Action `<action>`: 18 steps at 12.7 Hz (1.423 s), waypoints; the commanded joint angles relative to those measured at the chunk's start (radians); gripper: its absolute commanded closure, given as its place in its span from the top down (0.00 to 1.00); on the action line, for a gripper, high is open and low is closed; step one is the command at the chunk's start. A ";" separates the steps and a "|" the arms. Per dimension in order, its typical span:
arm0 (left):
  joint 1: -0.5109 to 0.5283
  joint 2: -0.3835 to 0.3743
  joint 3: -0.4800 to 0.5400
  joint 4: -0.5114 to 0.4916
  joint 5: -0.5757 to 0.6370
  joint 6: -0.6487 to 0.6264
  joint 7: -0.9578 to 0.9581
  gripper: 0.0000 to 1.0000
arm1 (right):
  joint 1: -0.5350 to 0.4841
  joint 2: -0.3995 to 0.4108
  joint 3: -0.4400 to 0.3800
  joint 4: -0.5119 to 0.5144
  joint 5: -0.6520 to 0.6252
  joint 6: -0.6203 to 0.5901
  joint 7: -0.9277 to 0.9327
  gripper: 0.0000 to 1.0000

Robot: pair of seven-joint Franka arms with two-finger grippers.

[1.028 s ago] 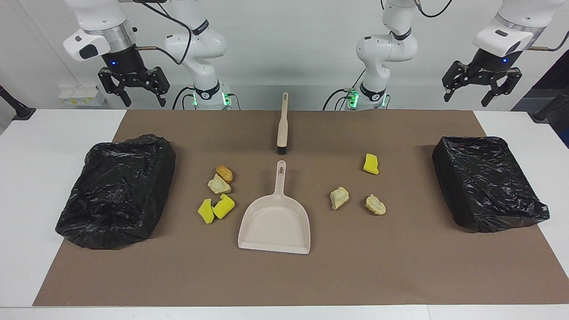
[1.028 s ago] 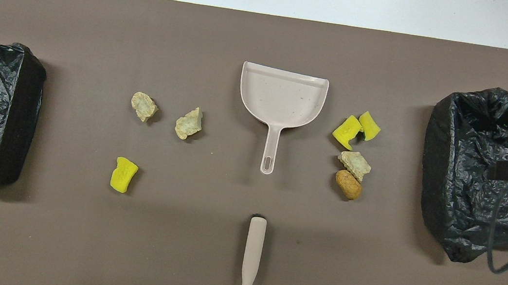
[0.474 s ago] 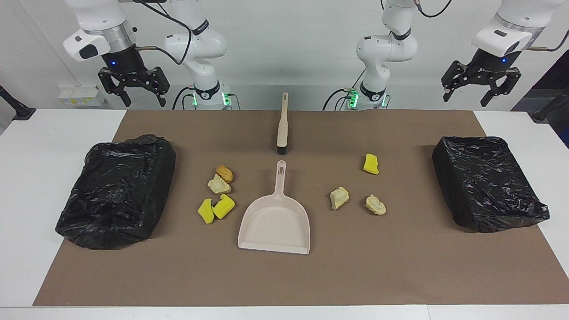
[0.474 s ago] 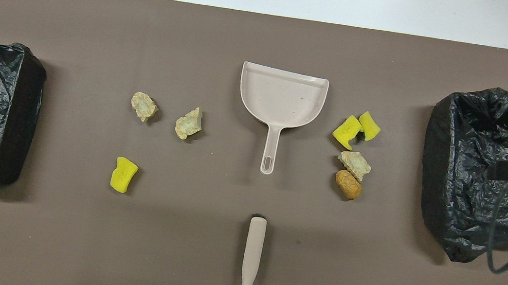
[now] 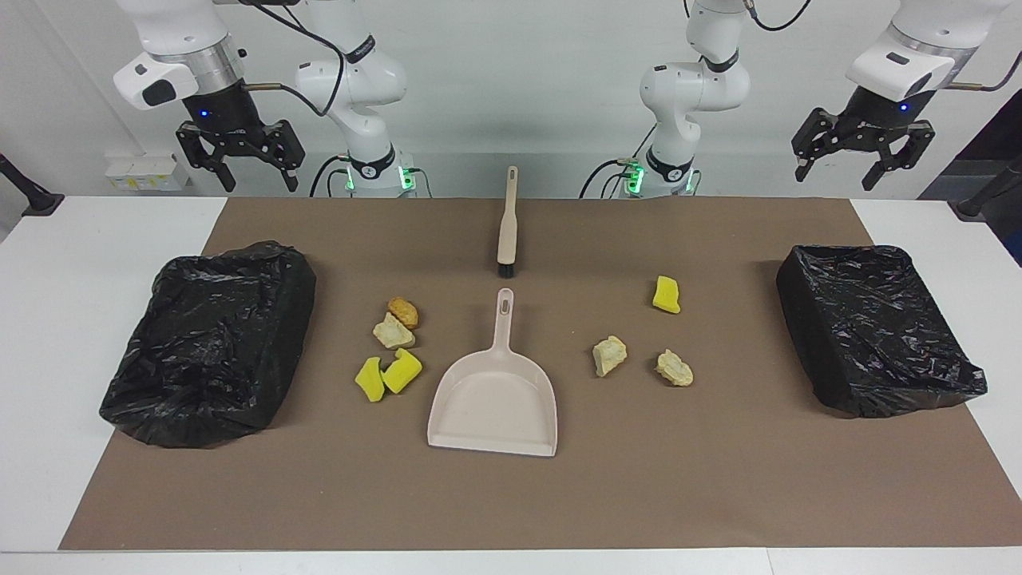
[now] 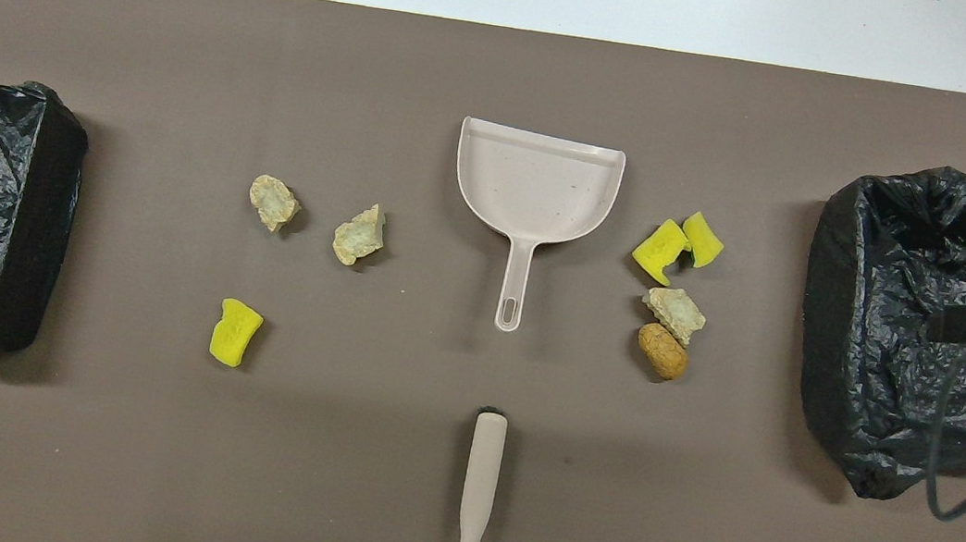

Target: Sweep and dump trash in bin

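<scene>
Several small chunks of trash lie on the brown mat (image 5: pixel 718 479). Two yellow ones (image 5: pixel 387 374), a beige one (image 5: pixel 393 331) and an orange-brown one (image 5: pixel 403 311) cluster beside the beige dustpan (image 5: pixel 495 399), toward the right arm's end. A yellow chunk (image 5: pixel 666 294) and two beige chunks (image 5: pixel 609 355) (image 5: pixel 674 367) lie toward the left arm's end. A black-lined bin (image 5: pixel 295 295) sits at the right arm's end and another bin (image 5: pixel 798 303) at the left arm's end. My right gripper (image 5: pixel 257 180) and left gripper (image 5: pixel 838 174) hang high, open and holding nothing.
A beige brush (image 5: pixel 506 228) with black bristles lies in line with the dustpan's handle, nearer to the robots. White table (image 5: pixel 72 319) surrounds the mat. A dark stand (image 5: pixel 28 192) sits at the right arm's end, near the robots.
The left gripper has drifted slightly sideways. Nothing on the table has moved.
</scene>
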 commanded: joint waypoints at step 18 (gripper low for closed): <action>-0.859 -0.309 -0.012 -0.764 -0.021 0.410 -0.835 1.00 | -0.004 -0.018 0.003 -0.090 -0.017 0.003 -0.039 1.00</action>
